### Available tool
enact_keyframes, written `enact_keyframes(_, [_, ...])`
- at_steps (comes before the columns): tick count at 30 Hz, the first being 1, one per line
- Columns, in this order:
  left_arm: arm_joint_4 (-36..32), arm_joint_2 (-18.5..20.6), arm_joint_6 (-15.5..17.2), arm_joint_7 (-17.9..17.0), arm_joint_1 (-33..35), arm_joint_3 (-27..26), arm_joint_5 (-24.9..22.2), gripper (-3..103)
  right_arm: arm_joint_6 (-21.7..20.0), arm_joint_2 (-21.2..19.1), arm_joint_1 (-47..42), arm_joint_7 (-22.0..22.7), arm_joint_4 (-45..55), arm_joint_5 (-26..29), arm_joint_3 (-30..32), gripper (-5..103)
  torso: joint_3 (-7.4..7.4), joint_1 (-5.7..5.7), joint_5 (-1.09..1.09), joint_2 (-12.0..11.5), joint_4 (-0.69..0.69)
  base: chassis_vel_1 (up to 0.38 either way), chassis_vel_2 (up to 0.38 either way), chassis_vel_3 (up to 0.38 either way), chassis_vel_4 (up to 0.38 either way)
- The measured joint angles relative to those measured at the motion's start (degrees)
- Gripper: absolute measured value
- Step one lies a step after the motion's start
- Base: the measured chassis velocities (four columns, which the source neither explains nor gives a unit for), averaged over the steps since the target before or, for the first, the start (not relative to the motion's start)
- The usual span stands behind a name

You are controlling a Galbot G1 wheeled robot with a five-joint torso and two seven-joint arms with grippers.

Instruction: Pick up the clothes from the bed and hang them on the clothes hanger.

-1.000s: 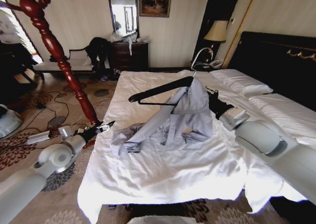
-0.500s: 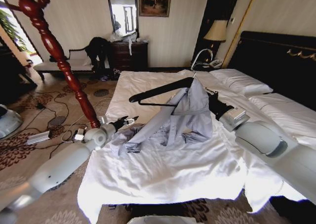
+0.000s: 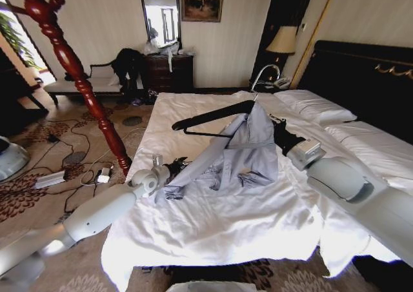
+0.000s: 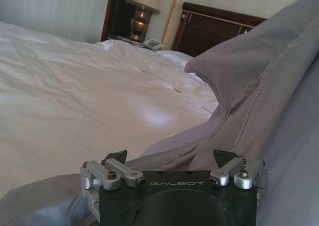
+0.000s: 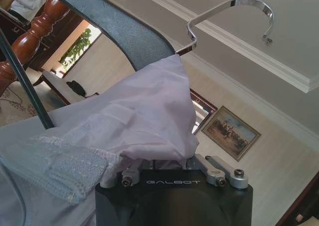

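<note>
Wide bed (image 3: pixel 213 221) with white sheets, rumpled across the near half, two white pillows (image 3: pixel 319 108) up by the tall black headboard (image 3: pixel 368 73)

Light grey-blue shirt (image 3: pixel 242 153) partly raised off the sheets: one shoulder draped over the right end of the black hanger (image 3: pixel 210 118), the rest trailing down and out to the left, a sleeve and hem spread flat on the bed toward its left edge. Hanger tilted, bare left end lower, silver hook (image 3: pixel 264 73) curving up above the shirt

Right gripper (image 3: pixel 279 132) just beside the shirt's upper part, at the right end of the hanger, arm reaching in from the lower right. In the right wrist view, right gripper (image 5: pixel 172 168) with its fingers buried under folds of the shirt (image 5: pixel 119 131), so whether closed on cloth or hanger cannot be told (fabric hides the tips); hanger (image 5: pixel 114 29) and hook (image 5: pixel 234 11) overhead

Left gripper (image 3: pixel 177 165) low at the left edge of the bed, right at the trailing end of the shirt. In the left wrist view, left gripper (image 4: pixel 172 156) with fingers (image 4: pixel 117 157) spread wide apart, gripping nothing, a seamed edge of shirt (image 4: pixel 259 86) lying across the sheet just ahead, between the two tips

Dark-red wooden coat stand (image 3: pixel 74 69) upright on the patterned carpet left of the bed, well apart from the hanger
</note>
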Motion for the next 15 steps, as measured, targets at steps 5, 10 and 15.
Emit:
enact_keyframes(5, [1.34,-1.53,-0.26,0.02,-0.93,1.23,1.55,99,0.02,0.38,-0.18,0.0,-0.24,-0.09,-0.11,23,0.0,0.0,0.0,0.0,-0.02,0.0,0.0,0.0,0.0])
enact_keyframes(10, [3.08,-3.33,-0.6,0.15,-3.2,2.47,2.43,99,0.12,0.57,-0.22,-0.01,-0.55,-0.16,-0.12,23,0.0,0.0,0.0,0.0,-0.02,0.0,0.0,0.0,0.0])
enact_keyframes(15, [3.85,-3.99,-0.48,1.1,-5.52,4.7,2.19,97,0.16,0.6,0.19,-0.02,-0.6,-0.16,-0.16,23,0.0,0.0,0.01,0.01,-0.02,0.0,0.0,0.0,0.0])
